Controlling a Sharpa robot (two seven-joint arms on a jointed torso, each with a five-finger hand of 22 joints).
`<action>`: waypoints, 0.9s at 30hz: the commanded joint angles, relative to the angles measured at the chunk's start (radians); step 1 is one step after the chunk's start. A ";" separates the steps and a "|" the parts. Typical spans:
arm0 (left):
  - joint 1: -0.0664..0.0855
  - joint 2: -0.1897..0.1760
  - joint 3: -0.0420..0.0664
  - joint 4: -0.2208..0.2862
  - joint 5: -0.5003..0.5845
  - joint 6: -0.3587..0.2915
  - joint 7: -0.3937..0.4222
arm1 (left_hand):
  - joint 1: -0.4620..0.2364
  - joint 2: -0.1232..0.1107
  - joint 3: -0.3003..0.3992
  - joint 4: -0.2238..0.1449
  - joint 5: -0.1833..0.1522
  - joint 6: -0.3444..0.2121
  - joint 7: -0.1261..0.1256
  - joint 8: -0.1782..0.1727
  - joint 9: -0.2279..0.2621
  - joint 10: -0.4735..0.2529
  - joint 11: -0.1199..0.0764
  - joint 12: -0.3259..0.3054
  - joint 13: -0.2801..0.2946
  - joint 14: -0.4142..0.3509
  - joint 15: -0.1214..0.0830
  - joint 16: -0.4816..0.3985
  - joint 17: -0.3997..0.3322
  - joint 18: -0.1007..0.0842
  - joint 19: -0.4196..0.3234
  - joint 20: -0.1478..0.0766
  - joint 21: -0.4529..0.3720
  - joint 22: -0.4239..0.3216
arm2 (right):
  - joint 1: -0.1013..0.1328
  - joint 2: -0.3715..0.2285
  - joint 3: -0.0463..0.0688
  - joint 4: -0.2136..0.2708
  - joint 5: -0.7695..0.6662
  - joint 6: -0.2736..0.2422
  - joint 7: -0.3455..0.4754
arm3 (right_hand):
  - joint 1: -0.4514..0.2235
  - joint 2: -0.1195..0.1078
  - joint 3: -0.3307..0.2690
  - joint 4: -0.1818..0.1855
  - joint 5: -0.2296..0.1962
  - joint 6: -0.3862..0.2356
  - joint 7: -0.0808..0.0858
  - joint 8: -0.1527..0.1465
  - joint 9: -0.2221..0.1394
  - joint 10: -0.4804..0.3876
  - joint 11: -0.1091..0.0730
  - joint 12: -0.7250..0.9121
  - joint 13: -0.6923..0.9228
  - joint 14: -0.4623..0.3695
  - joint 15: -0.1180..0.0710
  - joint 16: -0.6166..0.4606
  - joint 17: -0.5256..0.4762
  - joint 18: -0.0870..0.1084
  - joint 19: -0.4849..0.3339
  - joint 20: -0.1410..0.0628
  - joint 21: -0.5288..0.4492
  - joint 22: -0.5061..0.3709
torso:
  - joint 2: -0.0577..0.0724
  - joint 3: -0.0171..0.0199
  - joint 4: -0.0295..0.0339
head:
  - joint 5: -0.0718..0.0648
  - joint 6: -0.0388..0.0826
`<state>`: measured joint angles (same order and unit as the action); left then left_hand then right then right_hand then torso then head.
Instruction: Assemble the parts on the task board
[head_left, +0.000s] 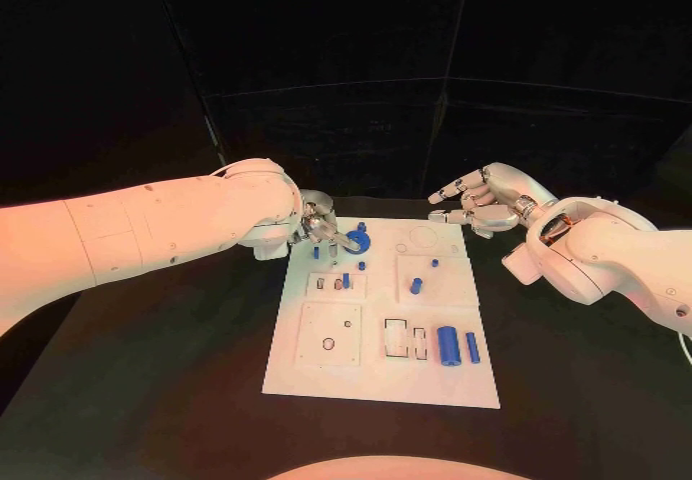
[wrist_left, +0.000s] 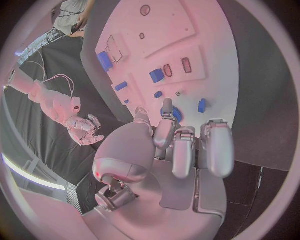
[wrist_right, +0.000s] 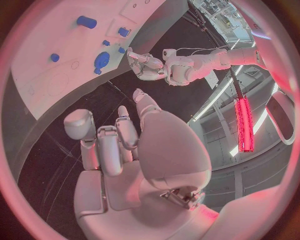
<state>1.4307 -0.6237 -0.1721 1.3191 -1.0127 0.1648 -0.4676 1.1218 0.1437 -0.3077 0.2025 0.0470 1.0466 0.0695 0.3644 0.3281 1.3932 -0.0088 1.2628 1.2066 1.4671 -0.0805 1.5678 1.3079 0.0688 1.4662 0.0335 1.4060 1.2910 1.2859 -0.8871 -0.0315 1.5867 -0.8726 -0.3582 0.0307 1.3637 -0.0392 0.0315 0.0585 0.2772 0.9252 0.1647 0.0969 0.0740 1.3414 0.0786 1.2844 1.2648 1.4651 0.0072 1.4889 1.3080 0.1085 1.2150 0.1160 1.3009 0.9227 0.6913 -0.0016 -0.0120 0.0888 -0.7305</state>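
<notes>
The left hand (head_left: 310, 228) is positioned over the far left corner of the task board (head_left: 332, 385), its fingertips (wrist_left: 167, 106) held above the round blue part (head_left: 356, 240) seated there. The fingers do not grip that part. This placement suggests a seating or turning step. The right hand (head_left: 483, 203) hovers off the board's far right corner, fingers loosely spread and empty, apparently parked clear. Two blue cylinders (head_left: 457, 347) lie near the board's near right corner, awaiting assembly.

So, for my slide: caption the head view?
Left hand reaches toward the round blue part on the white task board; right hand hovers open.
</notes>
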 joint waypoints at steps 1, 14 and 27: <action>0.002 0.019 0.000 -0.014 -0.068 0.036 -0.046 | -0.005 0.009 -0.009 0.000 0.000 -0.013 -0.003 0.010 0.009 -0.011 0.000 0.008 0.004 0.104 0.006 0.003 0.263 -0.017 0.030 -0.005 0.007 0.004 | 0.003 0.003 0.001 -0.001 -0.011 0.007 0.005 | 0.011 0.001 -0.004 0.000 0.004 -0.003 0.002 0.004 -0.001 -0.007 0.000 -0.005 0.000 0.065 -0.004 -0.006 0.094 0.014 -0.006 -0.004 -0.006 -0.001 | 0.001 -0.0013 -0.0008 | 0.002 -0.001; -0.004 0.081 -0.016 -0.048 -0.033 0.116 -0.111 | 0.001 0.017 -0.018 0.000 0.000 -0.040 -0.001 0.035 0.038 -0.027 0.002 -0.002 -0.006 0.104 0.008 0.003 0.263 -0.013 0.019 -0.002 -0.001 -0.014 | 0.003 0.015 0.001 -0.012 -0.014 0.011 -0.001 | 0.011 0.001 -0.005 0.000 0.009 -0.002 0.001 0.006 -0.001 -0.007 -0.001 -0.005 0.000 0.065 -0.004 -0.007 0.093 0.014 -0.006 -0.004 -0.006 -0.002 | 0.000 -0.0015 -0.0006 | 0.001 -0.011; -0.015 0.103 -0.029 -0.062 -0.014 0.148 -0.125 | 0.021 0.026 -0.010 -0.015 0.000 -0.054 0.001 0.048 0.053 -0.036 0.004 -0.010 -0.013 0.104 0.010 0.003 0.263 -0.011 0.014 -0.001 -0.006 -0.022 | 0.003 0.028 0.001 -0.021 -0.017 0.015 -0.005 | 0.011 0.001 -0.006 0.001 0.014 -0.001 0.001 0.007 -0.001 -0.006 -0.001 -0.005 0.000 0.065 -0.005 -0.007 0.093 0.014 -0.005 -0.004 -0.007 -0.002 | 0.000 -0.0018 0.0008 | 0.001 -0.016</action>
<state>1.4153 -0.5221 -0.2015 1.2587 -1.0390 0.2824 -0.5745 1.1349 0.1714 -0.3164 0.1922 0.0470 0.9988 0.0709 0.4070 0.3801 1.3629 -0.0071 1.2565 1.1934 1.4649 -0.0782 1.5678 1.3076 0.0690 1.4662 0.0336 1.4027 1.2702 1.2864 -0.8605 -0.0315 1.5655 -0.8843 -0.3512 0.0248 1.3636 -0.0392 0.0316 0.0585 0.2883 0.9252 0.1646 0.0969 0.0740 1.3415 0.0786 1.2844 1.2650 1.4651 0.0072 1.4840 1.3077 0.1085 1.2151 0.1161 1.3001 0.9215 0.6918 -0.0032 -0.0111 0.0882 -0.7459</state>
